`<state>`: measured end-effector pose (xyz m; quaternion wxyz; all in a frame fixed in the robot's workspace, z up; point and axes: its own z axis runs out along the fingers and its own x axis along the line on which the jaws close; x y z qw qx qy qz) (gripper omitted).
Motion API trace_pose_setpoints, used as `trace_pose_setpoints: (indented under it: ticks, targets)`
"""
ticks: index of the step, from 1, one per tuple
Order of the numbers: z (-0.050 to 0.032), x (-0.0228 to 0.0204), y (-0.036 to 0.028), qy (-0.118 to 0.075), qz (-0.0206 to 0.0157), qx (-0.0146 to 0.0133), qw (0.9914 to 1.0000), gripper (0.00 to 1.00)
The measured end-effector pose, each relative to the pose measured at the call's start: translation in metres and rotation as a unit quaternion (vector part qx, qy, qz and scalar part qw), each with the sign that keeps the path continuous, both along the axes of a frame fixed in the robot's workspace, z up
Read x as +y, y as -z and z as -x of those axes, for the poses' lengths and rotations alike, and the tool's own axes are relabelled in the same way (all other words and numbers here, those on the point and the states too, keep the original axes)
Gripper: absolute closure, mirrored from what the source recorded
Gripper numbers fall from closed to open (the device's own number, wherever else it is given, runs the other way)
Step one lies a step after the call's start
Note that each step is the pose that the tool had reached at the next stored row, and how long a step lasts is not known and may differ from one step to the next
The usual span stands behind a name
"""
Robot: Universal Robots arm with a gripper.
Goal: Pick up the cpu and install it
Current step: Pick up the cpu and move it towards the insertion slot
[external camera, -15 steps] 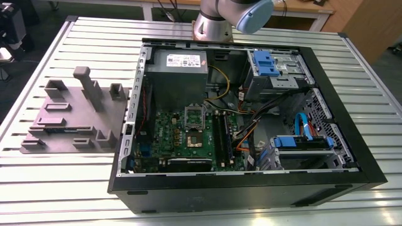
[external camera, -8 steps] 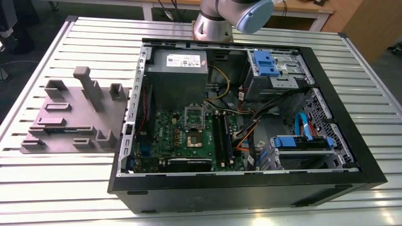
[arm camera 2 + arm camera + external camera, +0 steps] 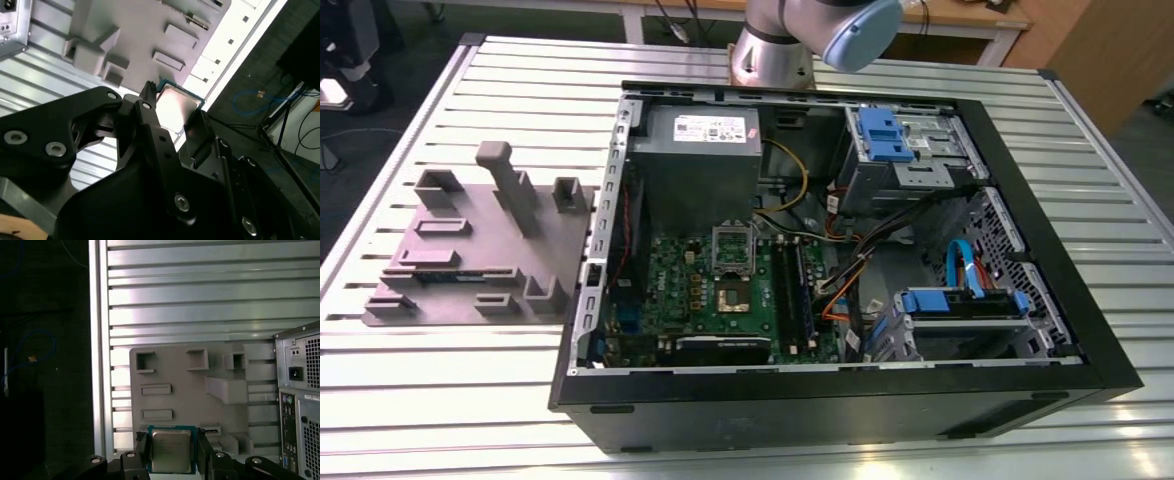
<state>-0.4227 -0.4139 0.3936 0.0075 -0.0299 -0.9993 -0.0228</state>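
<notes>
The cpu is a small square chip with a silvery top and a green rim. It sits between the two black fingers of my gripper, high above the grey fixture plate. The second wrist view shows the cpu clamped at its edges by the gripper. In the exterior view, the green motherboard lies inside the open computer case. Its socket stands uncovered, with the silver frame flipped up behind it.
The grey fixture plate, with raised blocks and slots, lies on the slatted metal table at the exterior view's left of the case. Inside the case are a grey power supply, blue drive brackets and cables.
</notes>
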Motion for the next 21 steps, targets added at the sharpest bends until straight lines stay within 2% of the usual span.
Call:
trace_pose_setpoints:
  ticks: [16,21]
  targets:
    - [-0.0481,0.0,0.0001,0.0,0.0,0.0,1.0,0.53]
    - [-0.0504,0.0,0.0001,0.0,0.0,0.0,1.0,0.53]
